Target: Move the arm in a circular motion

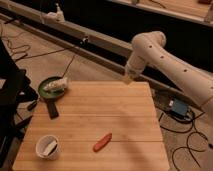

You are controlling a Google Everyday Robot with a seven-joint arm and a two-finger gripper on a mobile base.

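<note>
**Sweeping a clean circle above the desk**

The arm (170,57) reaches in from the 3 o'clock side. Its bulbous elbow is high at about 1 o'clock and its pale tool (129,77) points down just over the far edge of the wooden desk (120,107), near 12 o'clock. Nothing is visibly held. Whether the tool is apart or together cannot be told.

I judge this to be a point on the far arc of the loop. A good circle needs a level tip, with the shoulder and elbow sharing the motion so the path is round rather than a flattened oval.

The desk carries three things to pass above:
- a green pan (50,89) holding something white, at 9 o'clock
- a white cup (47,146) at 7 o'clock
- a red sausage-like piece (102,142) at 6 o'clock

With its present height, the tool should clear all three. If the tip dips on the near arc, it could clip the pan's dark handle or the cup. An even speed would help, since jerks at the 3 and 9 o'clock turning points would spoil the shape.
</note>
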